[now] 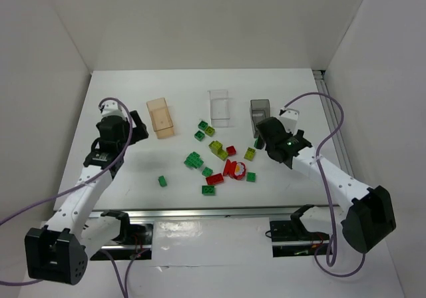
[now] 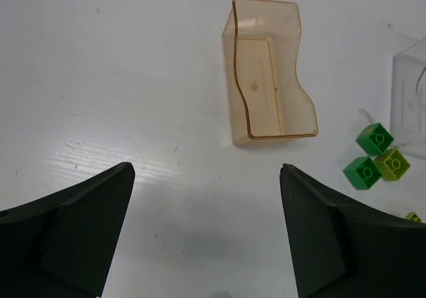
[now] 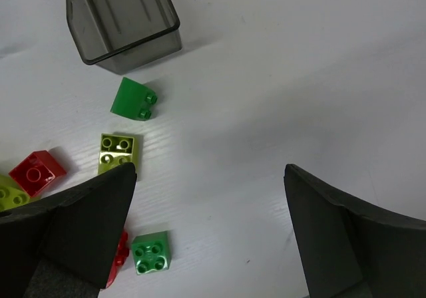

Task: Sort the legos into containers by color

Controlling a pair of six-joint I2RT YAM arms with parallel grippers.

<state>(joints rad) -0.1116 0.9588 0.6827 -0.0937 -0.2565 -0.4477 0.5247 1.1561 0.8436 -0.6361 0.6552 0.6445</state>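
Note:
Green, yellow-green and red legos lie scattered mid-table, among them a green pair [image 1: 194,159], a round red piece [image 1: 234,169] and a lone green brick [image 1: 162,180]. Behind them stand the orange-tan bin [image 1: 160,117], the clear bin [image 1: 219,107] and the dark grey bin [image 1: 259,112]. My left gripper [image 1: 136,128] is open and empty, above bare table just before the orange bin [image 2: 269,72]. My right gripper [image 1: 265,133] is open and empty, near the grey bin [image 3: 123,18], with a green sloped brick [image 3: 133,100], a yellow-green brick [image 3: 118,150] and a green brick [image 3: 150,251] to its left.
White walls enclose the table on three sides. A metal rail [image 1: 200,213] runs along the near edge between the arm bases. In the left wrist view two green bricks [image 2: 374,138] and a yellow-green one [image 2: 393,163] lie beside the clear bin [image 2: 411,98].

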